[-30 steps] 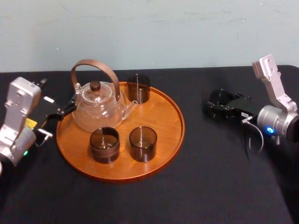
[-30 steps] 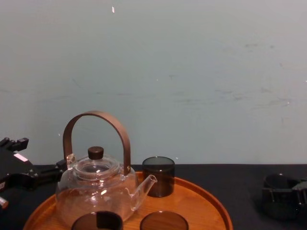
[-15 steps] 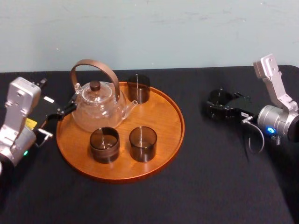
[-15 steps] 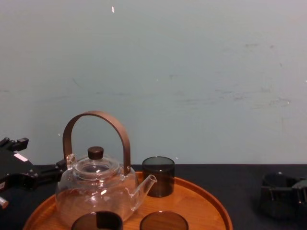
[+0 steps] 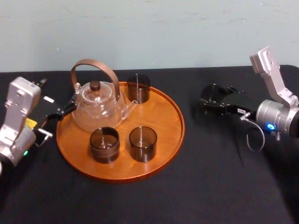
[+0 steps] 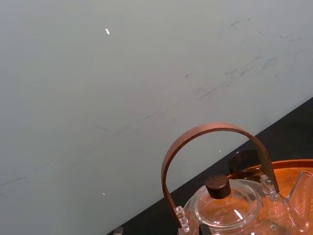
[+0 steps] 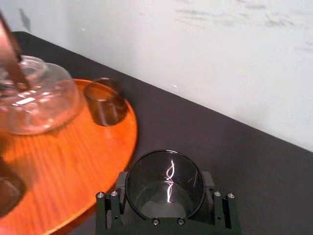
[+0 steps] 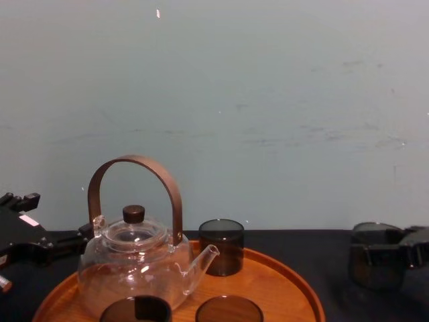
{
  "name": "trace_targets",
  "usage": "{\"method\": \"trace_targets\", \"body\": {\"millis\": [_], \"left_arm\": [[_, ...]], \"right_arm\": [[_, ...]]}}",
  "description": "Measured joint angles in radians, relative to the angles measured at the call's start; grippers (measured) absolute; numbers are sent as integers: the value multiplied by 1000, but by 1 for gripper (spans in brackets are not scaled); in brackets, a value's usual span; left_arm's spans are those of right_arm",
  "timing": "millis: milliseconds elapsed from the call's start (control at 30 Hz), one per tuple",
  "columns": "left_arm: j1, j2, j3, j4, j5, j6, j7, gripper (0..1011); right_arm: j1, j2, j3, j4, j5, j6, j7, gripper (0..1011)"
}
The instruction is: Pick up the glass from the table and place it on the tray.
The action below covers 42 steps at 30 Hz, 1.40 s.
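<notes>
1. The right claw (image 5: 212,99) is over the black counter (image 5: 210,182), to the right of the tray (image 5: 161,114) and well apart from its rim.
2. Its fingers (image 7: 108,209) press against 2 opposite sides of a dark smoky glass (image 5: 211,92) and grip it.
3. In the right wrist view the glass (image 7: 165,183) sits mouth up between those fingers. In the head view it leans a little. Its base is off the counter.
4. The round orange-brown tray lies on the counter, left of centre.
5. On the tray stands a clear teapot (image 5: 98,106) with an arched brown handle and a dark knob on its lid.
6. The tray also carries 3 other glasses (image 5: 143,143): 1 at the back just beside the spout and 2 side by side at the front.
7. The left claw (image 5: 64,110) rests by the tray's left edge, near the teapot. It is open.
</notes>
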Motion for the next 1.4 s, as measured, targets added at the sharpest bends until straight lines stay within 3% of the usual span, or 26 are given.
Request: {"method": "trace_targets", "body": {"millis": [300,700,1400], "left_arm": [[0,0,0,0,0,0,0,1001],[0,0,0,0,0,0,0,1001],[0,0,0,0,0,0,0,1001]], "right_arm": [[-13,15,-38,-90,10,20,10,905],[7,8,-93,-118,3,22,10,905],[85,-72,-167,2,-36,-23,24,905]]}}
